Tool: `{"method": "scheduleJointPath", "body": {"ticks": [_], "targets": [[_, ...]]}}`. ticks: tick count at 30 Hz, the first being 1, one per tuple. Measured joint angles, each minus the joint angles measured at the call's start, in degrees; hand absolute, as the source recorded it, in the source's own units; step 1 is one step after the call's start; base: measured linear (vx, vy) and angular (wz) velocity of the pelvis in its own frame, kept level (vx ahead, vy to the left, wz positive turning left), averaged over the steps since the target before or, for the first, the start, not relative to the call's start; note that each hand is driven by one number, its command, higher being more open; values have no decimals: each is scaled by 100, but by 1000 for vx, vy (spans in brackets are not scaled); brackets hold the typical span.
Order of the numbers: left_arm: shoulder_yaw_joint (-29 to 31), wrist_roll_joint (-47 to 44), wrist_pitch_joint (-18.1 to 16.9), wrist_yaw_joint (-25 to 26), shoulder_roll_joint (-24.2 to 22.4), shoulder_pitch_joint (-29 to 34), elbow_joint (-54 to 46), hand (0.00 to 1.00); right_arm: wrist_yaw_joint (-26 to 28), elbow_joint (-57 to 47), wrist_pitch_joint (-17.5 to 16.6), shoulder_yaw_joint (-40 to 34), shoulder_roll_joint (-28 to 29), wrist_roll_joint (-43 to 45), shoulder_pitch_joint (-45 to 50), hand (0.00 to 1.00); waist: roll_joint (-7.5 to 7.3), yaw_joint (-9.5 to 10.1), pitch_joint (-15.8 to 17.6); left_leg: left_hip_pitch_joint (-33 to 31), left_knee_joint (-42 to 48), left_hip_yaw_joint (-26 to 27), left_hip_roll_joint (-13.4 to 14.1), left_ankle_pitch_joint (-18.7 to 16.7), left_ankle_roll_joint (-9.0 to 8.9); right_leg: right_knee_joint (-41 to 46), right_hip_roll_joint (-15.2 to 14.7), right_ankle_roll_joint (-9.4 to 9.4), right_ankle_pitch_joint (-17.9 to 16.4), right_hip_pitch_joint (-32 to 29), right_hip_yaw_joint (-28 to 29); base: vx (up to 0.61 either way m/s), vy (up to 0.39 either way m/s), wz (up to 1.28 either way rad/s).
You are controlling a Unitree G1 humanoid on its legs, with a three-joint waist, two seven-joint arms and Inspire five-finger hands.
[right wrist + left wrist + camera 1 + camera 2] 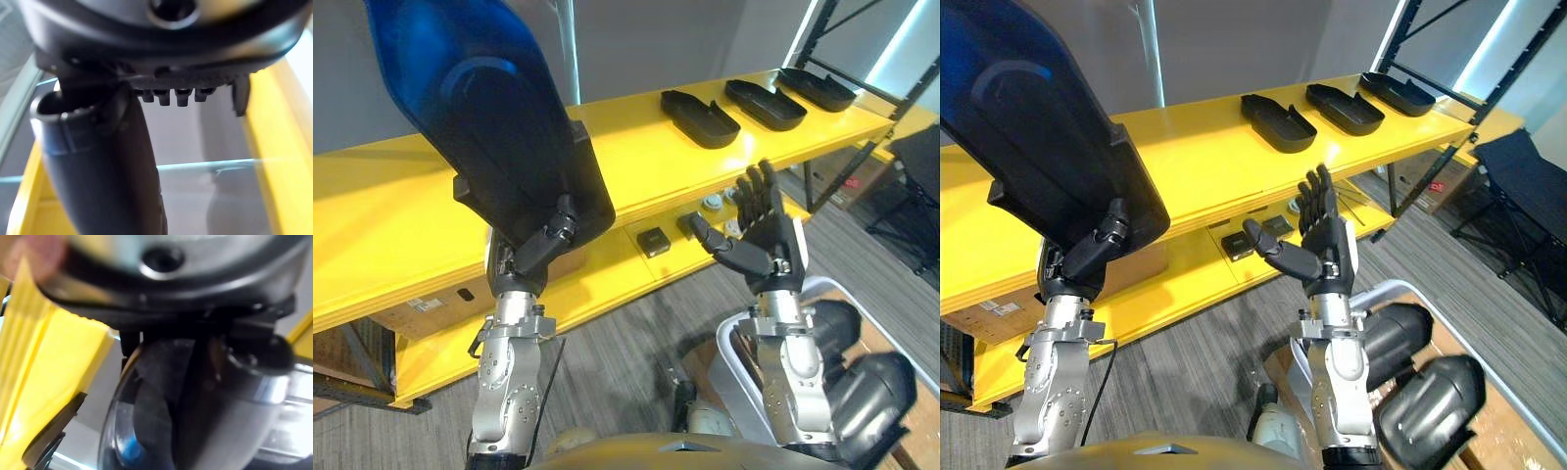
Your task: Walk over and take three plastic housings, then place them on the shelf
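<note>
**Housing raised at the shelf:** The left hand (533, 250) grips a black housing (499, 127) by its lower end and holds it high in the upper left of the frame. Its long axis slants up and left from the hand. The yellow shelf (636, 147) lies behind it, with bare board between it and three housings (700, 117) in a row at upper right. The right hand (764, 230), fingers straight and empty, hovers at centre right above a bin (732, 357) of dark parts (862, 382). The left arm looks the likelier to set down.

It looked like a workshop storeroom: a long yellow wooden shelf (646, 157) held black oval plastic housings (699, 118), beside black metal racking (850, 147) and a brown cardboard box (421, 311).
</note>
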Motion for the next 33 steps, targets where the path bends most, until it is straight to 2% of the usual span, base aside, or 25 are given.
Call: {"method": "scheduleJointPath", "body": {"ticks": [1,2,3,4,5,6,7,8,9,10,12,13,15,16,17,18,19,20,22,23,24,25,26,30,33], "targets": [[-6,-1,-3,0,-1,-1,0,0,29,-130,-5,-15,-87,50,-20,100,-23,-9,-15,64,89,-52,16,-141,-44,36,22,-13,49,114,75,384,-316,71],[-36,-3,-3,4,-25,20,9,0,60,-302,-11,-81,-280,146,-71,100,112,-20,-26,183,240,-109,226,-456,-128,370,140,18,297,197,-8,377,-315,73],[-36,-3,-3,17,-69,104,11,0,68,-320,0,-146,-390,282,-88,100,270,-6,-102,204,574,-111,458,-537,-239,627,292,-71,-105,305,-226,377,-302,67],[-40,-2,3,30,-96,130,16,0,80,-316,40,-182,-417,386,-100,100,307,7,-102,54,1029,-45,539,-495,-288,678,352,-120,-235,409,-320,375,-310,50],[-13,-8,2,35,-120,207,9,0,121,-316,111,-255,-441,553,-96,100,375,44,-85,-331,2098,61,742,-208,-295,674,511,-204,-422,644,-415,440,-354,22],[66,-7,3,31,-171,292,3,0,218,-319,130,-343,-487,598,-102,100,506,93,-30,-876,3364,144,1013,432,-312,604,694,-299,-584,912,-436,425,-332,10],[100,-6,5,29,-196,339,9,0,253,-315,130,-383,-502,607,-94,100,529,121,17,-1140,3819,179,1177,515,-395,513,773,-305,-630,1086,-469,449,-261,1],[166,-5,38,20,-205,366,31,0,346,-257,126,-500,-447,729,-80,100,589,137,41,-1462,4058,402,1444,444,-354,298,858,-357,-675,1421,-554,287,-132,2],[191,-4,40,2,-205,366,55,0,379,-206,124,-556,-413,785,-81,100,573,156,36,-1561,3905,584,1535,359,-327,193,857,-388,-681,1536,-568,352,-151,2],[208,-3,27,-50,-216,360,56,0,394,-183,115,-665,-365,791,-89,100,558,183,33,-1628,3169,932,1660,263,-227,-50,836,-342,-656,1799,-570,354,-92,-5],[181,25,-6,-125,-272,322,44,0,384,-178,-15,-763,-277,770,-102,100,557,200,32,-1668,1808,1206,1696,336,-227,-211,738,-305,-646,2060,-562,402,-11,-13],[149,58,-6,-149,-309,299,34,0,340,-173,-71,-756,-256,710,-108,100,557,218,32,-1684,1138,1242,1695,555,-271,-196,668,-292,-642,2106,-503,388,92,-38],[60,127,5,-158,-292,208,26,0,163,-163,-132,-722,-289,503,-109,100,559,266,27,-1596,387,1262,1614,1230,-239,-57,555,-82,-765,2120,-362,393,178,-49],[-91,245,20,-144,-286,109,27,0,45,-156,-159,-706,-319,503,-111,100,653,277,-41,-1467,-83,1293,1551,1890,-291,75,535,153,-916,2149,-247,356,247,-25],[-132,252,49,-157,-218,59,25,0,0,-148,-154,-698,-227,516,-99,100,606,219,-83,-1352,-179,1341,1476,1784,-393,103,462,229,-970,2181,-221,415,289,-8],[-185,263,138,-157,-139,14,-34,0,-71,-149,-154,-656,-54,517,-90,100,302,120,-91,-1195,-452,1440,1216,1851,-290,182,195,277,-972,2142,-216,260,179,10],[-211,263,160,-148,-93,13,-63,0,-70,-153,-154,-626,9,511,-90,100,193,104,-97,-1105,-600,1492,1138,1858,-281,202,117,308,-950,2135,-216,297,185,6],[-219,324,253,-135,-36,14,-66,0,-67,-154,-152,-502,142,508,-85,100,-24,78,-121,-916,-870,1560,999,1886,-238,292,-12,415,-850,2126,-209,255,151,1],[-184,443,378,-44,-41,33,-61,0,-51,-161,-153,-377,256,510,-78,100,-38,30,-128,-711,-1118,1547,1024,1915,-201,603,-23,540,-702,2016,-182,198,113,4],[-159,458,404,-8,-55,44,-52,0,-39,-169,-153,-267,289,508,-46,100,-3,25,-113,-589,-1255,1564,1043,1932,-194,411,-45,402,-913,2011,-165,108,44,3],[-137,458,404,2,-73,38,-53,0,-24,-192,-152,-169,304,495,-12,100,-64,25,-153,-558,-1308,1581,1011,1936,-202,44,-40,407,-837,2057,-202,82,7,2],[-130,458,405,5,-64,27,-56,0,-4,-243,-152,-96,364,456,32,100,-178,30,-202,-570,-1318,1612,940,1931,-210,-273,-31,402,-487,2087,-226,74,-82,3],[-139,468,497,5,-86,30,-46,0,44,-301,-152,-71,444,454,91,100,-225,28,-244,-552,-1351,1627,917,1935,-246,-364,-48,382,-537,2174,-362,70,-86,6],[-257,502,837,-21,-200,55,-49,0,-56,-414,-94,-110,446,449,373,100,83,31,-248,-451,-1638,1696,968,2044,-362,-451,-4,390,-530,2173,-386,7,-33,-5],[-300,549,1089,-75,-200,51,-52,0,-92,-465,16,-132,446,341,449,100,102,-9,-260,-334,-1878,1778,984,2139,-382,-459,18,393,-529,2168,-374,-40,-20,-14]]}}
